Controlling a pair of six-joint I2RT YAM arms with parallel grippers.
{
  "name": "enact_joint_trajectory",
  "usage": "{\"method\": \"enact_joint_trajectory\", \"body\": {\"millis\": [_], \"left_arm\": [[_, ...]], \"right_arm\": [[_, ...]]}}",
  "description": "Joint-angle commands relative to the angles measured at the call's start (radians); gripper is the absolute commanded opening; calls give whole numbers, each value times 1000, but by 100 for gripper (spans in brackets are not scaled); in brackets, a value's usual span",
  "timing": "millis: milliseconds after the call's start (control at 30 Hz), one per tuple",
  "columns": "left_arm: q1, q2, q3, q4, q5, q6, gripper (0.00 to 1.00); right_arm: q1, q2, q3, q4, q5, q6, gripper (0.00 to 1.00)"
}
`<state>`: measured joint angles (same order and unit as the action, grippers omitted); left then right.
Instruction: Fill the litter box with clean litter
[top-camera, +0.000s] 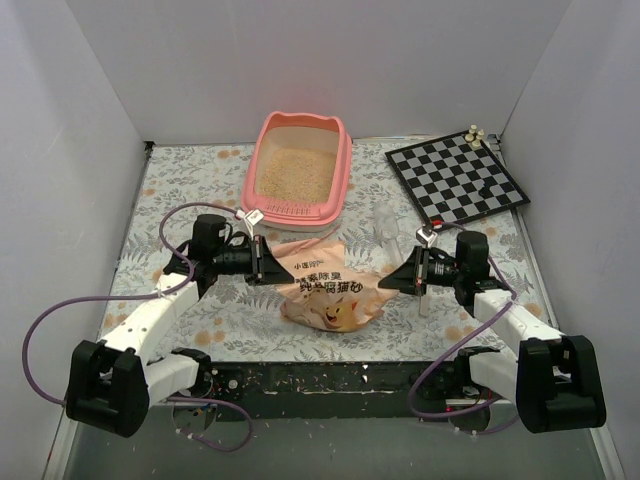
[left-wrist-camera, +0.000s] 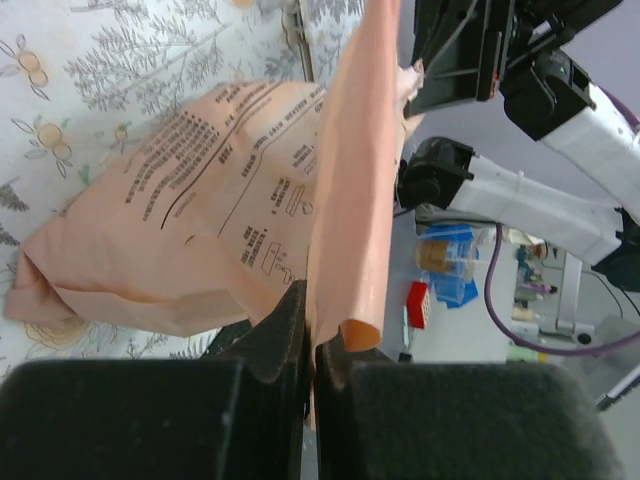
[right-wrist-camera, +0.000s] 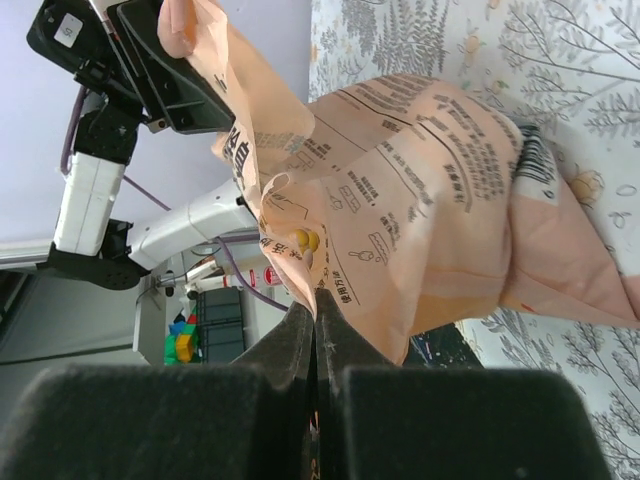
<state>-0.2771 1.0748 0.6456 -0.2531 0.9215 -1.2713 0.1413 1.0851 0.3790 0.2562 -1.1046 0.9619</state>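
Observation:
The pink litter box (top-camera: 340, 175) stands at the back of the table with pale beige litter (top-camera: 295, 172) covering its floor. The orange-tan printed bag (top-camera: 330, 290) with a cat picture hangs between both arms, in front of the box. My left gripper (top-camera: 268, 262) is shut on the bag's left top edge (left-wrist-camera: 335, 250). My right gripper (top-camera: 392, 280) is shut on the bag's right top edge (right-wrist-camera: 300, 260). The bag's bottom rests near the table's front.
A black-and-white chessboard (top-camera: 455, 180) with a few pieces lies at the back right. A clear plastic scoop (top-camera: 388, 228) lies between the box and the board. White walls close in the left, back and right. Litter grains are scattered along the front edge.

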Motion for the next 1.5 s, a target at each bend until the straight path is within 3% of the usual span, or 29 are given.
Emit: {"method": "enact_joint_trajectory", "body": {"millis": [0, 200, 433, 500, 533, 700, 1033, 1267, 1467], "left_arm": [[32, 43, 32, -191, 102, 136, 0], [33, 20, -18, -186, 160, 125, 0], [32, 39, -24, -241, 88, 162, 0], [30, 46, -21, -250, 89, 170, 0], [32, 51, -21, -250, 88, 171, 0], [29, 74, -8, -252, 86, 178, 0], [21, 93, 15, -247, 96, 185, 0], [18, 93, 17, -232, 108, 181, 0], [15, 86, 12, -230, 106, 181, 0]], "right_arm": [[-55, 25, -54, -78, -12, -89, 1], [-57, 9, -49, -194, 8, -202, 1], [-55, -28, -20, -316, 83, -301, 2], [-55, -50, 49, -397, 133, -365, 24], [-54, -60, 90, -443, 162, -412, 30], [-5, -93, 337, -558, 271, -589, 47], [447, 71, 696, -678, 482, -939, 57], [676, 208, 787, -741, 594, -1196, 59], [759, 217, 759, -686, 623, -1307, 59]]}}
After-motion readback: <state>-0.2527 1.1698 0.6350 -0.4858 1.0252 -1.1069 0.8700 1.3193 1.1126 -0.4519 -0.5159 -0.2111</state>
